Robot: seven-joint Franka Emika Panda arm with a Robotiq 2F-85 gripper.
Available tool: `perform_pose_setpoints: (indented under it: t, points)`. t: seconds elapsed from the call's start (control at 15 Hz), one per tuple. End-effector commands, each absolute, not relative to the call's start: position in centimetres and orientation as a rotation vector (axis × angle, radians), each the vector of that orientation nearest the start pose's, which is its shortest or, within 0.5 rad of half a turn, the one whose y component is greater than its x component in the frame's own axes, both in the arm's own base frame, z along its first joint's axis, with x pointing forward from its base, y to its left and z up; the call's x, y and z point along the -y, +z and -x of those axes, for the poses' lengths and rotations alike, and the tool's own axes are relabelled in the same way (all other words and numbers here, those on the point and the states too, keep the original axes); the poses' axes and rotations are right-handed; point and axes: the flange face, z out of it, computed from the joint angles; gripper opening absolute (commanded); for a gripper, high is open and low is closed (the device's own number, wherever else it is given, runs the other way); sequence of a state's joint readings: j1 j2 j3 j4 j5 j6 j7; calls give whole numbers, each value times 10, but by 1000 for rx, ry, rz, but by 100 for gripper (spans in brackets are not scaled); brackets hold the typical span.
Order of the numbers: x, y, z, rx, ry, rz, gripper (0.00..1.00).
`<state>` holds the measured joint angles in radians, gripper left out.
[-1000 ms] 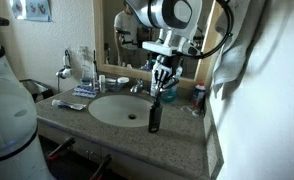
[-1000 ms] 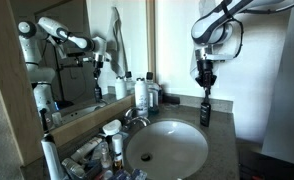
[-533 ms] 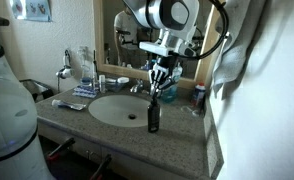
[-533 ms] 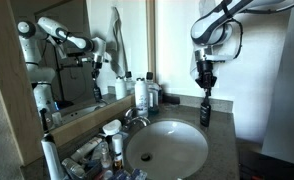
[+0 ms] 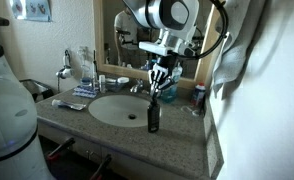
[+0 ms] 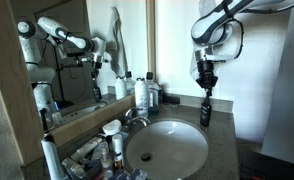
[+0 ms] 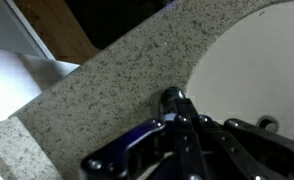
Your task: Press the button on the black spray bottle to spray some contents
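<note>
The black spray bottle (image 5: 154, 116) stands upright on the granite counter by the sink's front rim, as both exterior views show (image 6: 205, 111). My gripper (image 5: 162, 90) hangs straight above it, also in an exterior view (image 6: 205, 84), with its fingers pressed together and pointing down. In the wrist view the shut fingertips (image 7: 179, 108) meet right at the button (image 7: 171, 96), the bottle's round black top. Whether they touch it or hover just over it cannot be told. The bottle's body is hidden under the fingers there.
The white oval sink (image 5: 117, 109) (image 6: 169, 148) lies beside the bottle. Taller white bottles (image 6: 142, 95) and a faucet (image 6: 135, 117) stand at the mirror wall. Toiletries (image 5: 79, 95) crowd one counter end, and a blue item (image 5: 198, 97) stands near the wall.
</note>
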<state>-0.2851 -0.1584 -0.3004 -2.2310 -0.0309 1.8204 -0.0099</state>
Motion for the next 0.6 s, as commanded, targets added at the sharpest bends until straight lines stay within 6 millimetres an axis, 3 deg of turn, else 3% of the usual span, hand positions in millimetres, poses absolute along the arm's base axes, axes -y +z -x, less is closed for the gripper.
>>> perform_pose_setpoints:
  t: [0.0,0.53]
  points:
    - [262,397,-382,-863,415,2914,2]
    - [263,419,-384,-840,365,2931,2]
